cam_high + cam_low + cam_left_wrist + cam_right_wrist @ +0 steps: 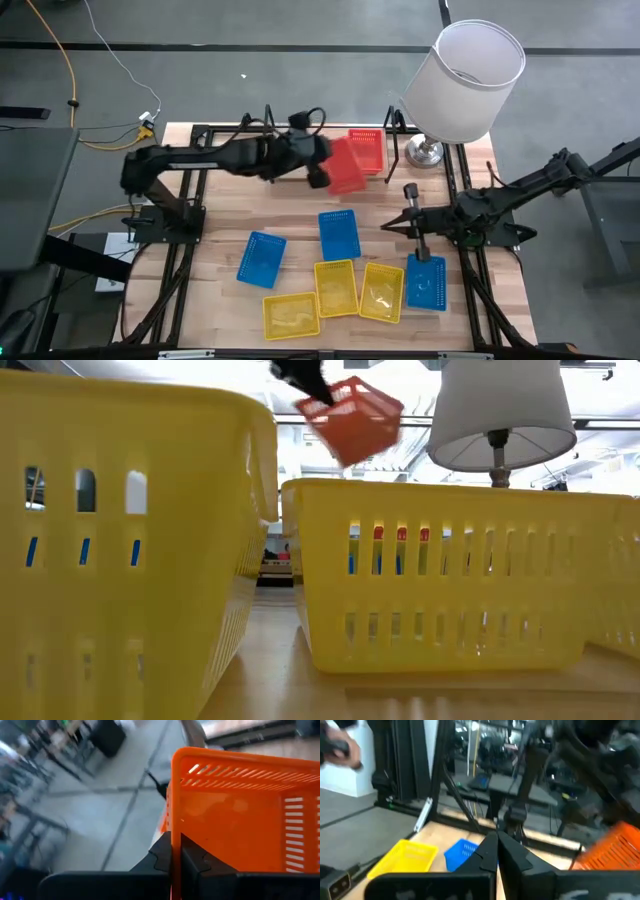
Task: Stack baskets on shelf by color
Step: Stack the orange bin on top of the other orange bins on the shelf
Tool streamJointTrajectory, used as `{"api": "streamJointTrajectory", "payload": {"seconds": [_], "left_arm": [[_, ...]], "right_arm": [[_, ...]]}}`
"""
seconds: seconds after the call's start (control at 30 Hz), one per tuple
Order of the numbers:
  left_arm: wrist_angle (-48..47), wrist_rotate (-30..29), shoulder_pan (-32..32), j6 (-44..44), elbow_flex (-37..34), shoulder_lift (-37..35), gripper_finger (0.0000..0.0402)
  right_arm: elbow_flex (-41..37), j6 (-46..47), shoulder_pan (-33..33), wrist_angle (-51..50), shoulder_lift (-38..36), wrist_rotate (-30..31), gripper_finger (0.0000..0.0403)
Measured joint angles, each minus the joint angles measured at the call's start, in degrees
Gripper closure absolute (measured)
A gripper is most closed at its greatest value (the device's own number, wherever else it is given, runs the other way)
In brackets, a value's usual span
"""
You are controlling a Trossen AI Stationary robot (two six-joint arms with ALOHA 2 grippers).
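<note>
My left gripper [322, 172] reaches out over the table's far middle, shut on a red basket [346, 166], which the low view shows tilted in the air [355, 415]. Just right of it, another red basket [368, 148] lies on the shelf [393, 150] at the far edge. Three blue baskets [339, 235] [261, 258] [426, 282] and three yellow ones [336, 287] [290, 314] [381, 292] lie flat on the near half of the table. My right gripper [390, 225] hovers shut at the right, touching nothing. My left gripper holds the red basket by one side wall [175, 827], pinched with one finger [197, 860] inside the basket and the other outside. The basket is lifted clear of the table and tilted, reaching away from the fingers toward the shelf.
A white-shaded lamp [462, 80] stands on the far right corner, right beside the shelf's end. Bare wood [220, 200] lies in front of the left arm. In the low view two yellow baskets [450, 570] fill the foreground.
</note>
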Motion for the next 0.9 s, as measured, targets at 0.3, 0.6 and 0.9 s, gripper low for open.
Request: {"api": "streamJointTrajectory", "payload": {"seconds": [0.3, 0.6, 0.9], "left_arm": [[15.77, 3.70, 4.77, 16.24, 0.07, 8.46, 0.0401], [-4.08, 8.37, 9.15, 12.85, 21.79, 19.32, 0.0401], [-11.84, 13.49, 10.90, 14.40, 36.43, 29.89, 0.0401]], "right_arm": [[0.00, -4.68, 2.09, -0.55, -0.72, -0.20, 0.0403], [0.00, -8.15, 2.07, -1.63, 1.67, 0.51, 0.0403], [0.00, -7.78, 2.07, -1.97, 1.87, 5.72, 0.0402]]}}
